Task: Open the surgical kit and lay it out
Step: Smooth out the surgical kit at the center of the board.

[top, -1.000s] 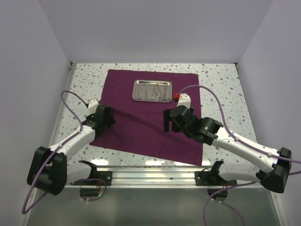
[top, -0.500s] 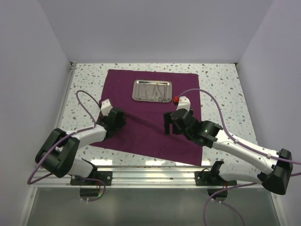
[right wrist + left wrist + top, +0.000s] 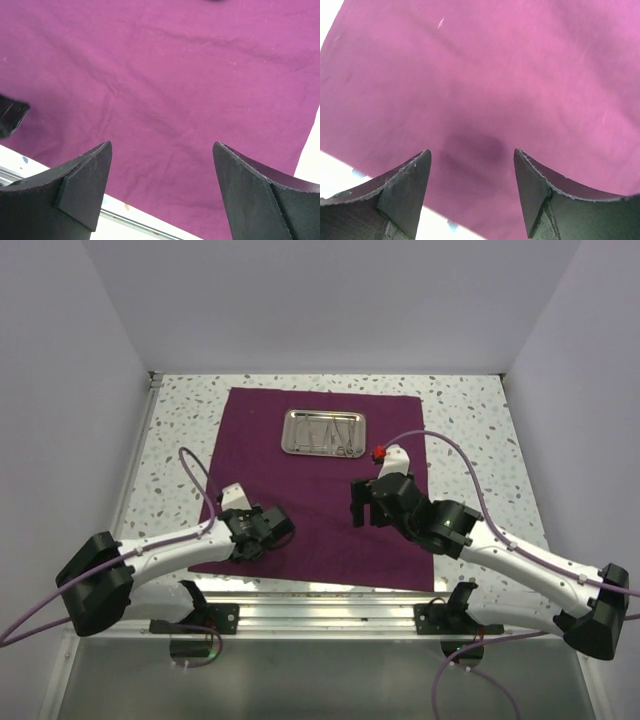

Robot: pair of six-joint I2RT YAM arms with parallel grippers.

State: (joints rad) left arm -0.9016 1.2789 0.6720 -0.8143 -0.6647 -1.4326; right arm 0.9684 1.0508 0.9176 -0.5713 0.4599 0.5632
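Left gripper (image 3: 280, 534) swung low to cloth wrap's (image 3: 320, 480) near edge | jaws apart, empty | right gripper (image 3: 365, 512) hovers agape

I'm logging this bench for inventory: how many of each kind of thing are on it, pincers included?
purple cloth: 1
steel tray: 1
pincers: 2, the left pincer and the right pincer, both open
instruments in the tray: too small to count
Total: 4, instruments aside
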